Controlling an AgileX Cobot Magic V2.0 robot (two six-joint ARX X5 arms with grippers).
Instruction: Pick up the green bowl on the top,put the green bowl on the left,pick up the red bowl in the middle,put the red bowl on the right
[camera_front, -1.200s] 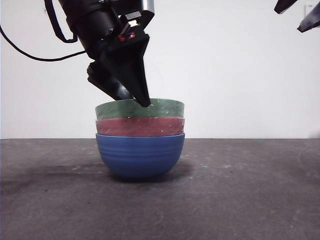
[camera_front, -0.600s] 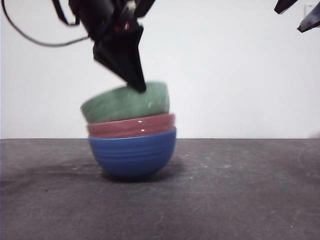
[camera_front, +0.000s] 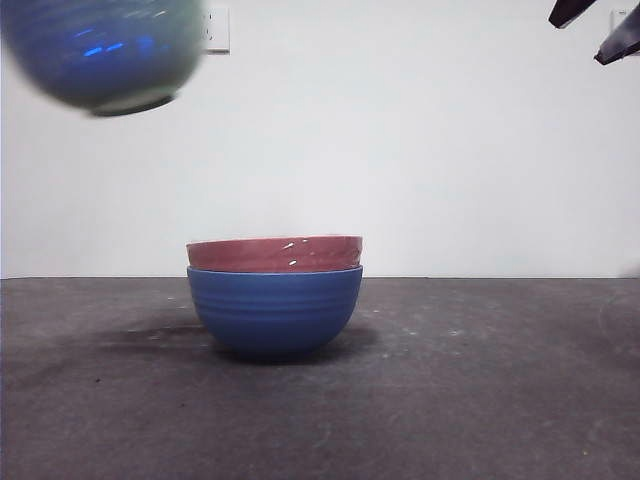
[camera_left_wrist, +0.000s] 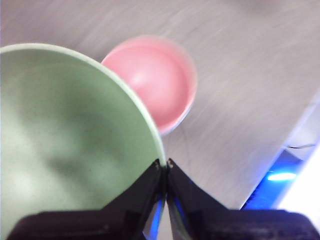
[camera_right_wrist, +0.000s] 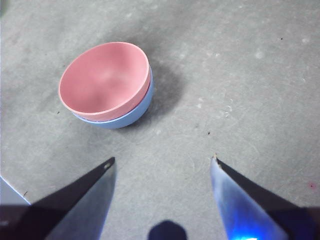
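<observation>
The green bowl (camera_front: 105, 55) hangs blurred high at the top left of the front view, lifted clear of the stack. My left gripper (camera_left_wrist: 164, 167) is shut on the green bowl's rim (camera_left_wrist: 75, 135). The red bowl (camera_front: 275, 253) sits nested in the blue bowl (camera_front: 275, 310) on the table's middle. It also shows in the left wrist view (camera_left_wrist: 157, 82) and in the right wrist view (camera_right_wrist: 105, 80). My right gripper (camera_right_wrist: 162, 165) is open and empty, high above the table; it shows as black tips at the top right of the front view (camera_front: 598, 28).
The dark grey table (camera_front: 480, 380) stretches to both sides of the stack. A white wall stands behind, with a socket (camera_front: 217, 28) at the top left.
My left gripper has lifted the green bowl off the red bowl and carried it up and to the left. The two lower bowls, tipped half a second ago, sit level again.
</observation>
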